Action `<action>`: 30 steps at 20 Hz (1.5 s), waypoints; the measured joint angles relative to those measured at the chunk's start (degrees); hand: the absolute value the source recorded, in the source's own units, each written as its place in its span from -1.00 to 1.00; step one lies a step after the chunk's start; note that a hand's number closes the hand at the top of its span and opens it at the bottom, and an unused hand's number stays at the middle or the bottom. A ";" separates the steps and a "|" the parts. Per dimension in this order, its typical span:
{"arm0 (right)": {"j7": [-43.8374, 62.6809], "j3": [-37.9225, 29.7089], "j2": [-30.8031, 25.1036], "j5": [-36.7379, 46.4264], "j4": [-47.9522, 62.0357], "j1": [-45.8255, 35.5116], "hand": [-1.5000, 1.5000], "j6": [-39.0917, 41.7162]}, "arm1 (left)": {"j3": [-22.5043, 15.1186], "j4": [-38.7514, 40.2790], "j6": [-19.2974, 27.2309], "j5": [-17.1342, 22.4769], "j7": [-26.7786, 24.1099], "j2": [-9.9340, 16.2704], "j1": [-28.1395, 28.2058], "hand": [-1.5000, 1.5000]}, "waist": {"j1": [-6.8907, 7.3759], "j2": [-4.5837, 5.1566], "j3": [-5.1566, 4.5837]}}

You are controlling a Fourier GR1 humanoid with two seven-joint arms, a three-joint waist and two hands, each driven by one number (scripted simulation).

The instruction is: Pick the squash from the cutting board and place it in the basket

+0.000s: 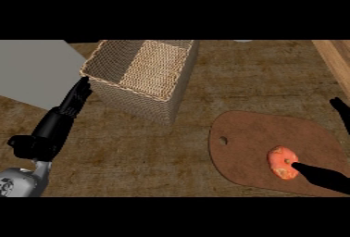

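squash (pixel 282 163) lies on cutting board (pixel 246 148), lower right | right hand (pixel 321 177) spread, one fingertip touching squash, another finger up at right edge | left hand (pixel 75 99) fingers straight, beside basket (pixel 140 76) wall

Counter (pixel 259 78) looks like worn, mottled brown wood, matt and rough-grained; a paler plank strip (pixel 335 60) runs along its right edge and a flat grey smooth panel (pixel 34 69) sits at upper left. Basket (pixel 140 76) is woven wicker, tan, coarse texture; cutting board (pixel 253 139) is reddish-brown wood, smooth, matt. Squash (pixel 281 162) has orange, slightly blotchy skin with a dull sheen; both hands, left hand (pixel 74 102) and right hand (pixel 321 177), are matt black, left forearm (pixel 21 181) grey metal-like.
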 measured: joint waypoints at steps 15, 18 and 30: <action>33.28 -13.46 -14.19 -27.35 -27.57 5.07 -1.00 31.48 | 2.07 0.24 -2.57 -0.61 1.48 -1.02 -1.24 0.00 | 0.92 0.26 0.46; 33.03 -17.52 -13.02 -29.58 -28.99 7.68 -1.00 32.83 | 3.14 -1.04 -3.96 -0.87 1.41 -1.10 0.24 0.00 | 1.12 0.25 0.52; 23.54 -16.92 -0.11 -19.59 -23.97 9.93 -1.00 35.20 | 5.85 0.73 -7.45 -5.49 0.75 -5.77 0.37 0.00 | 1.87 0.46 0.63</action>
